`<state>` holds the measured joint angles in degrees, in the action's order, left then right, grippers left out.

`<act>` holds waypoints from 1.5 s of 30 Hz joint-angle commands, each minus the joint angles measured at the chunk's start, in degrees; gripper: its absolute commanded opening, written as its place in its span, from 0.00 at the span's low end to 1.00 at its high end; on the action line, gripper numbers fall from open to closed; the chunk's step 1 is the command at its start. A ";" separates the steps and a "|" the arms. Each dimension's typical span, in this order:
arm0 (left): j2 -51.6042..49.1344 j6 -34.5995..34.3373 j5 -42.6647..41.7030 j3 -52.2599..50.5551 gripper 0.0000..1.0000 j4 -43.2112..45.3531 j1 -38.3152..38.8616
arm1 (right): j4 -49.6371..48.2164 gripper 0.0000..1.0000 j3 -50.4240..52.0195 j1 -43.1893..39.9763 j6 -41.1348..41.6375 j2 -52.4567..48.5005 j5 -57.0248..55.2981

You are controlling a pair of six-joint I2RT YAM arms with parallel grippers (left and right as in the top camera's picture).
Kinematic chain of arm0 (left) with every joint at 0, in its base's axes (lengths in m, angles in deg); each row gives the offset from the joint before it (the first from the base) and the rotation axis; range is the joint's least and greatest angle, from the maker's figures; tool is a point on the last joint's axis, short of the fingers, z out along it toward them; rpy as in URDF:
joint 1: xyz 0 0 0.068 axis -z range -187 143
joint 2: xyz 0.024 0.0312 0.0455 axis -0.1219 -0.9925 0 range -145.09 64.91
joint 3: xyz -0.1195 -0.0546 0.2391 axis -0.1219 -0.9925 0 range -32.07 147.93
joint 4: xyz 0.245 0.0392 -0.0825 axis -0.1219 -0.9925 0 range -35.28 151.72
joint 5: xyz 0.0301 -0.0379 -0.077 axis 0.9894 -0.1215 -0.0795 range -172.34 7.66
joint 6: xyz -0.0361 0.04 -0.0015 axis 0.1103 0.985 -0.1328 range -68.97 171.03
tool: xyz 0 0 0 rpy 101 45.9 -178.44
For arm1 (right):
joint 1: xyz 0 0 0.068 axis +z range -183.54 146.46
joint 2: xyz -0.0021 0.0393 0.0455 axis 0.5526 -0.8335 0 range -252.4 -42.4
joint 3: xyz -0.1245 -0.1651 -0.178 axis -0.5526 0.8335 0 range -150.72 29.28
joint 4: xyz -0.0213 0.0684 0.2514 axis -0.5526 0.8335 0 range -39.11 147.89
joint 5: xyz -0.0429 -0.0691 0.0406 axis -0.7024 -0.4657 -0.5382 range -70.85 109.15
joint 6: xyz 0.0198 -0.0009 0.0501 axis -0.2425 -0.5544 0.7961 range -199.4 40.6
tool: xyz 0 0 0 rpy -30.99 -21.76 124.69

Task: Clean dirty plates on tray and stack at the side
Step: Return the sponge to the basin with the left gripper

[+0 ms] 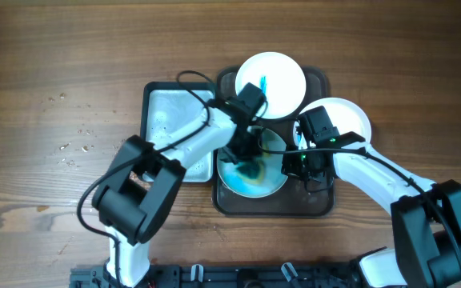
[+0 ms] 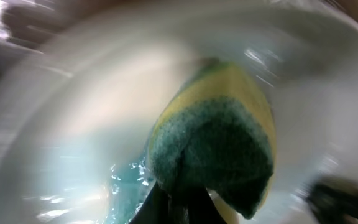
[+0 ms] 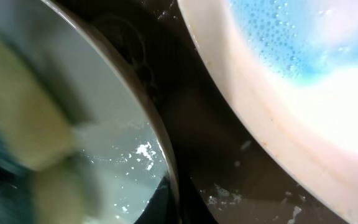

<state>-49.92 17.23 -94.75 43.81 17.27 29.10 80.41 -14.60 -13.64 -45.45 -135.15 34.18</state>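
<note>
On the wooden table, the overhead view shows a shallow silvery metal tray lying farthest left, its right edge touching a dark brown plastic tray. Open wood surrounds both on every side. Only this view shows the whole layout. A pale round plate smeared with blue-green liquid sits in the front half of the dark tray. A white round plate with a blue streak lies behind it, and a second white plate overhangs the tray's right rim. The left gripper is over the smeared plate's left part. Its wrist camera alone shows it clamped on a yellow sponge with a green scouring face, which presses on the wet plate just beside a blue puddle. The right gripper is at the same plate's right edge. Its blurred wrist view shows that rim, the sponge on it, a strip of dark tray and the neighbouring white plate close by. I cannot tell whether the right gripper's jaws grip the rim.
</note>
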 commanded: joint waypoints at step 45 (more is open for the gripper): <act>38.95 6.40 0.26 -8.61 0.68 -5.14 -35.04 | 21.79 0.04 -26.53 2.51 -23.47 7.52 -12.94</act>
<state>-17.02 23.28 -90.57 31.64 13.51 -1.68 102.28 -36.48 -13.29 -65.60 -128.42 23.16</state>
